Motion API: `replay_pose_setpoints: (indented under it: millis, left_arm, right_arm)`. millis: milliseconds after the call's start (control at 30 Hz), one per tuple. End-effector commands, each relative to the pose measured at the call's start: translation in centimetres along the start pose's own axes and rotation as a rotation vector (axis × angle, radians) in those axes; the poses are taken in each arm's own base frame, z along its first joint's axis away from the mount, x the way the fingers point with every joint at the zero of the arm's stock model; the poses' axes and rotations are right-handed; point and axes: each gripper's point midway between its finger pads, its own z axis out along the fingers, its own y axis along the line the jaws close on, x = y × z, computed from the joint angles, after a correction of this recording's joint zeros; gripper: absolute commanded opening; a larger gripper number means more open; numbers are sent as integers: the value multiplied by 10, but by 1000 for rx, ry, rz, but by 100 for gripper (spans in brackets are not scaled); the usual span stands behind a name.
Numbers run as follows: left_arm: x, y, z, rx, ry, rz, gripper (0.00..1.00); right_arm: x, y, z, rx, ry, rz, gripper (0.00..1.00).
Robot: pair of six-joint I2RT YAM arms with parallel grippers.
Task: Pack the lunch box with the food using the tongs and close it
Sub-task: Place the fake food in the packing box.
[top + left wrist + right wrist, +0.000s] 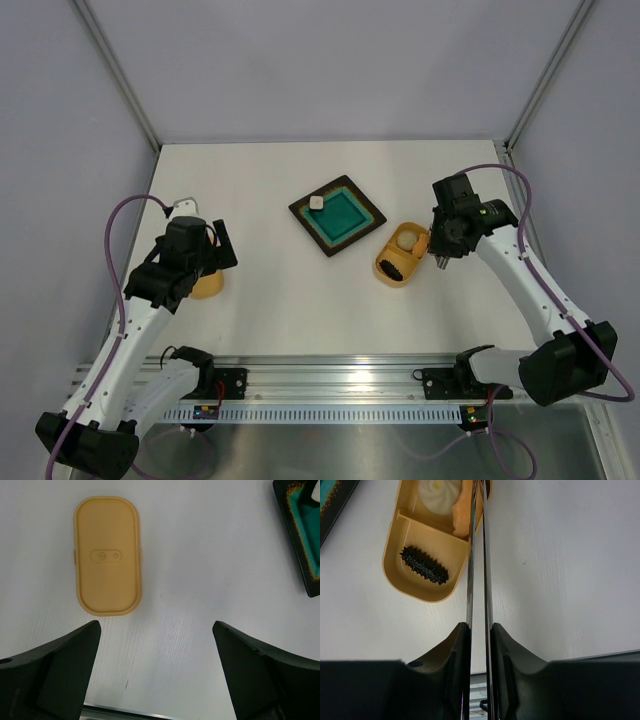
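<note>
Grips the tongs (pixel 484 555) in the right gripper (pixel 479 627), pinching the two silver arms into a narrow slit between the dark fingers. Reaches with them over the lunch box (pixel 422 535), right of the teal plate (pixel 338 216) and a little nearer the arm bases, close to the plate's right corner yet not touching it. Points the far end of the tongs into the compartment farther from the wrist camera, alongside an orange slice (pixel 461 515) and a pale round bun (pixel 439 492). Cannot tell whether the tips pinch the slice or merely lie against it. Shows a dark spiky piece (pixel 424 565) alone in the other compartment, on the near side of the divider. Has a white cube (pixel 316 202) on the plate, by its far-left rim.

Hovers the left gripper (pixel 156 627) spread wide and empty, well to the left of the plate, above the white table (pixel 270 180). Looks down there on the yellow-orange lid (pixel 106 555), flat on the table and apart from both fingers. Lunch box uncovered.
</note>
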Motion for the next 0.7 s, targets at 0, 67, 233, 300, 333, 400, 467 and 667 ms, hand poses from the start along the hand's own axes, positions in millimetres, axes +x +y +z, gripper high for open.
replay_pose_setpoints:
  millis: [0,67,233,300,333,400,467,667]
  left_arm:
    - [-10,-3,-4,18,-41,-10,99]
    - [-9,-3,-4,17,-40,-8,99]
    - [-9,-1,-4,12,-39,-9,99]
    - [-9,-2,-4,14,-39,-10,99]
    - [-9,-2,-4,14,-38,-8,99]
    - [-9,-2,-5,14,-39,-10,99]
    - [-10,-2,-4,15,-42,-9,99]
    - [-10,-7,-1,31,-34,-12,99]
  right_arm:
    - [-22,7,4,-13,-70,12,9]
    - [-24,10,7,-20,-66,5,9]
    - [-24,12,16,-12,-46,-6,9]
    - [-22,12,18,-10,-37,-9,8]
    - [-22,12,17,-12,-39,-8,8]
    - [-24,12,11,-20,-54,-1,8]
    - [-27,12,4,-24,-63,3,8]
    - [-35,13,-18,-59,-103,16,8]
